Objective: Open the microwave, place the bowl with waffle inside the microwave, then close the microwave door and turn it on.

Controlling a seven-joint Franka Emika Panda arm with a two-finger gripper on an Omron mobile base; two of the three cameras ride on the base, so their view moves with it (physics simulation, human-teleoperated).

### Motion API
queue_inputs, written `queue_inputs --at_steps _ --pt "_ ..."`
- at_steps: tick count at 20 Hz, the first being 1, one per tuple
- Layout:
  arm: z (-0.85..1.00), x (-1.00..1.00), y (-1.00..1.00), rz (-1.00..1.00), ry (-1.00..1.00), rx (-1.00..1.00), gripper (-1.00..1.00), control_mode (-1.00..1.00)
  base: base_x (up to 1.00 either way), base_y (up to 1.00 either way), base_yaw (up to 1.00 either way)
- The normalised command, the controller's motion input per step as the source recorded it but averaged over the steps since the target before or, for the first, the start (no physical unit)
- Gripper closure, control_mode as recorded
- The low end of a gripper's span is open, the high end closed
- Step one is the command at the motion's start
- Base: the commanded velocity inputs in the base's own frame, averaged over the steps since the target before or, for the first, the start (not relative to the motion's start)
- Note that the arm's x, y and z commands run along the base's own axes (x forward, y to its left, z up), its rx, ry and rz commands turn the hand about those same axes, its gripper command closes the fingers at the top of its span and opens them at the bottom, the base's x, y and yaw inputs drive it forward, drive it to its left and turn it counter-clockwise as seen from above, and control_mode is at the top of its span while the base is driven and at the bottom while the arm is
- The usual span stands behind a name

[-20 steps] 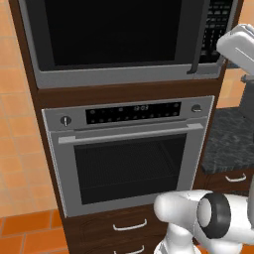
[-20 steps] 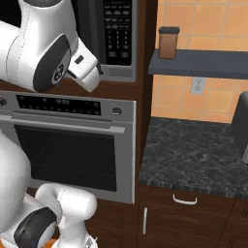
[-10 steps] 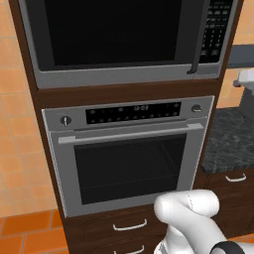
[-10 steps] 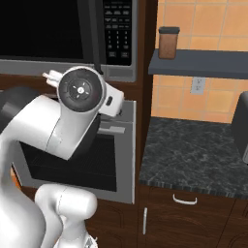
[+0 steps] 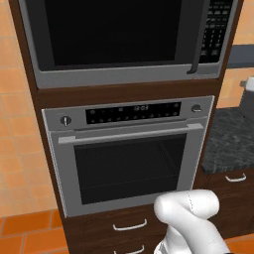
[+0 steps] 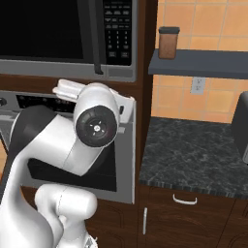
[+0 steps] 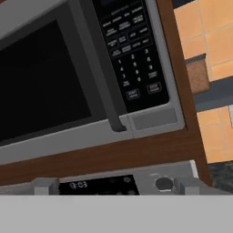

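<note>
The microwave [image 5: 124, 39] is built in above the oven, and the microwave door [image 7: 41, 86] of black glass is shut. Its dark vertical handle [image 7: 98, 68] stands just left of the keypad [image 7: 132, 54]. My gripper [image 7: 117, 186] is open, with its fingertips [image 7: 45, 185] far apart and nothing between them. It hangs below the microwave's lower right corner, level with the oven's control strip, and looks up at the handle and keypad. My arm's big round joint [image 6: 97, 126] stands before the oven. The bowl and the waffle are out of view.
A steel oven [image 5: 129, 158] with a bar handle sits under the microwave, with drawers [image 5: 129, 225] below. To the right lies a dark speckled counter [image 6: 193, 155] with a dark appliance [image 6: 241, 126] at its edge. Above it a shelf [image 6: 203, 63] carries a brown jar [image 6: 168, 42].
The arm has swung down and out of the top right of the left base view. In the right base view its round joint now sits lower and further right. The jaws stayed open.
</note>
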Motion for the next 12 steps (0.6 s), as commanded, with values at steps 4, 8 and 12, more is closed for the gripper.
queue_inputs --at_steps 4,8,12 --pt "0.27 0.22 -0.05 0.0 -0.13 0.0 -1.0 -1.0 0.0 0.0 0.0" --pt "0.45 0.08 -0.09 -0.01 -0.15 -0.01 -1.0 -1.0 0.0 0.0 0.0" --pt "0.1 0.18 -0.02 0.0 -0.03 0.0 -1.0 -1.0 0.0 0.0 0.0"
